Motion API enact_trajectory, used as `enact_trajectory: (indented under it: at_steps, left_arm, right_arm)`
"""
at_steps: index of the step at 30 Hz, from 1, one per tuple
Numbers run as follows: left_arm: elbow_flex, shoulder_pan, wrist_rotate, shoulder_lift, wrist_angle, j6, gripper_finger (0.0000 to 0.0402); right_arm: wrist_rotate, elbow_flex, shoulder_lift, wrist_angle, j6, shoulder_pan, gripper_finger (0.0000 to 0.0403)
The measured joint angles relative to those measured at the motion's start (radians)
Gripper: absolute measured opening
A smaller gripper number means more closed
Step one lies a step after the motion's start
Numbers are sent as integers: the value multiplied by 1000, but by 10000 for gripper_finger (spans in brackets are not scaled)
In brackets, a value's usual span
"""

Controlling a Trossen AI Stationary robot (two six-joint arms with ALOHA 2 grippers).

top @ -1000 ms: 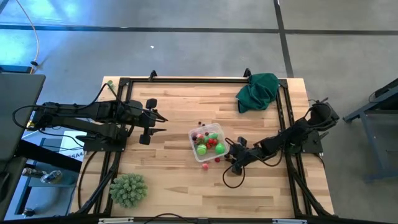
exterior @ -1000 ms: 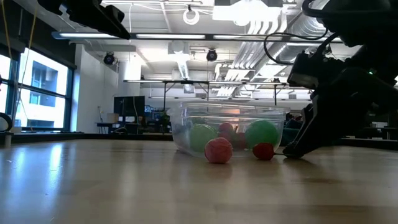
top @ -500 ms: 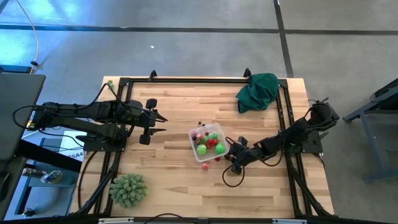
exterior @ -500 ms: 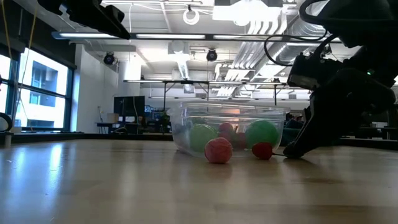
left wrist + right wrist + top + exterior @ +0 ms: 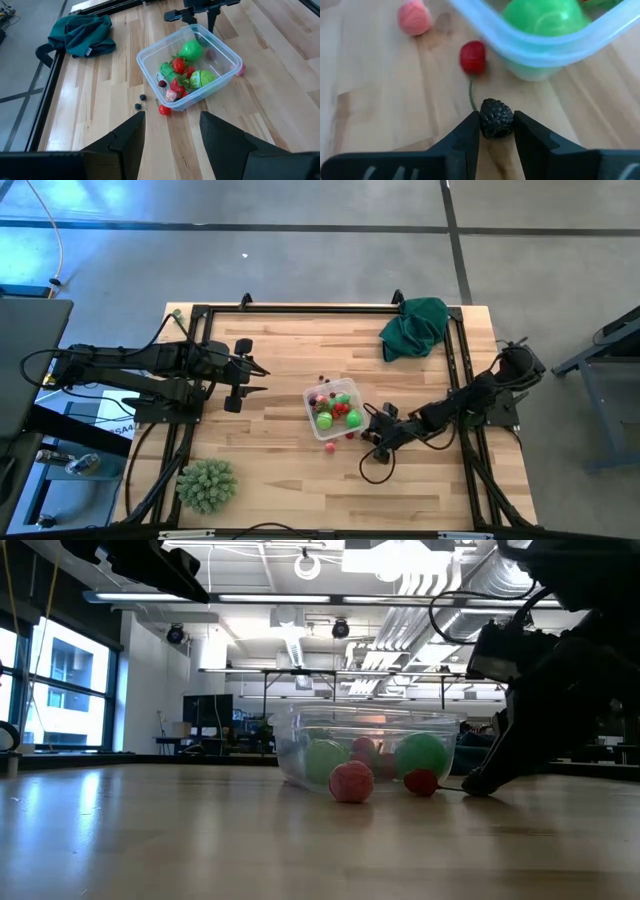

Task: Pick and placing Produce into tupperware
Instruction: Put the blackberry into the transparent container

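Observation:
The clear tupperware (image 5: pixel 333 410) stands mid-table with green and red produce inside. Loose produce lies round it: a pink ball (image 5: pixel 414 18), a red cherry with a stem (image 5: pixel 472 56), and a dark bumpy berry (image 5: pixel 496 116). My right gripper (image 5: pixel 496 122) is low at the box's near right corner (image 5: pixel 372 436), shut on that dark berry. A red piece (image 5: pixel 164 109) and two tiny dark berries (image 5: pixel 140 101) lie on the box's far left side. My left gripper (image 5: pixel 262 378) hovers open over the table's left part, well clear of the tupperware (image 5: pixel 189 65). My right gripper pinches the dark berry between its two fingers, one on each side of it (image 5: pixel 484 120). The fingers slant down from the table's right side. The berry seems to rest on the wood beside the cherry's stem, close to the box wall (image 5: pixel 545 45).
A dark green cloth (image 5: pixel 415 326) lies bunched at the far right corner. A spiky pale-green ball (image 5: pixel 207 485) sits at the near left. Black frame rails (image 5: pixel 300 308) run along the table's edges. Bare wood stretches near the front edge.
In the high view my right gripper's fingers have drawn closer together beside the box's near right corner; the arm has stayed in place. The tupperware and the loose pieces have not moved.

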Motion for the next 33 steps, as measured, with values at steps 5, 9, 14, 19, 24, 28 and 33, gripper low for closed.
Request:
enact_trajectory:
  at_steps: [5,9,14,19,24,28,33]
  left_arm:
    - [0,0,0,0,0,0,179]
    - [0,0,0,0,0,0,179]
    - [0,0,0,0,0,0,179]
    - [0,0,0,0,0,0,179]
    - [0,0,0,0,0,0,179]
    - [0,0,0,0,0,0,179]
    - [0,0,0,0,0,0,179]
  right_arm:
    - [0,0,0,23,0,25,94]
    - [23,0,0,40,20,46,94]
    - [64,0,-24,49,20,78,94]
    - [125,0,-80,66,12,94,94]
    - [203,13,-158,122,-110,69,93]
    - [222,78,-210,83,-252,4,93]
    - [169,222,-222,-100,-347,-125,93]
